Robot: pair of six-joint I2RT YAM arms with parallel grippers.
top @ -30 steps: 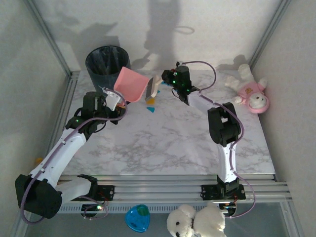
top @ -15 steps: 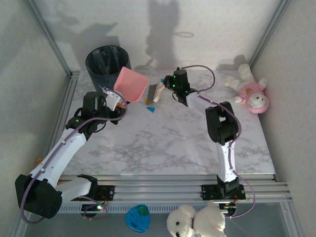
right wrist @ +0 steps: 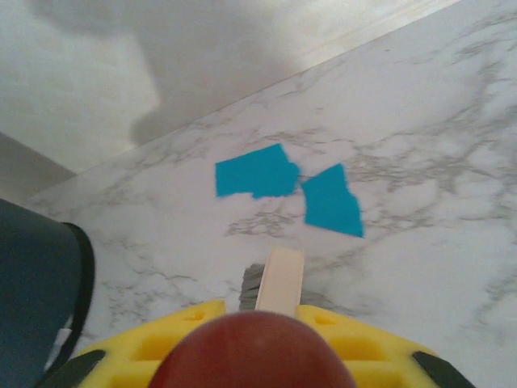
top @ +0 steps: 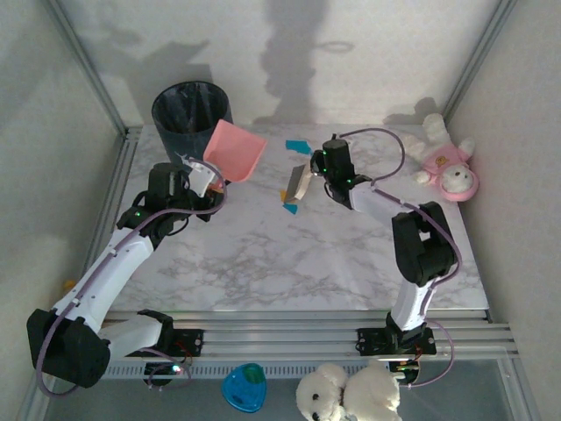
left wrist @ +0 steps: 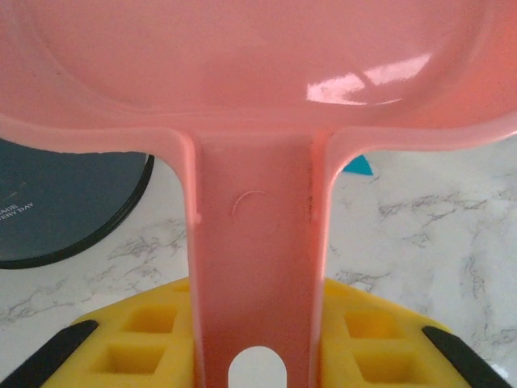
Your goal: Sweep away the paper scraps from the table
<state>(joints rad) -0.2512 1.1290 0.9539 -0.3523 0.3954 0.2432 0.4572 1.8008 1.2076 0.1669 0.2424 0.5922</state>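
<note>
My left gripper [top: 203, 180] is shut on the handle of a pink dustpan [top: 233, 150], held tilted near the table's [top: 263, 263] back left. In the left wrist view the dustpan handle [left wrist: 254, 267] sits between the yellow pads of that gripper [left wrist: 254, 323], with a teal scrap [left wrist: 358, 166] beyond. My right gripper [top: 317, 175] is shut on a small brush [top: 296, 184] with a cream back [right wrist: 279, 279] and grey bristles. Teal paper scraps lie behind the brush [top: 298, 146] and in front of it [top: 287, 208]. Two teal scraps [right wrist: 254, 171] [right wrist: 331, 200] lie just ahead of the right gripper [right wrist: 262, 323].
A black waste bin [top: 188, 110] stands at the back left corner, right behind the dustpan. A pink plush toy [top: 447, 167] lies at the back right. A white plush [top: 346, 395] and a blue object [top: 244, 386] sit below the front rail.
The right arm has drawn the brush away from the dustpan, toward the right and nearer. A teal scrap now shows behind it. The left arm and dustpan have stayed put.
</note>
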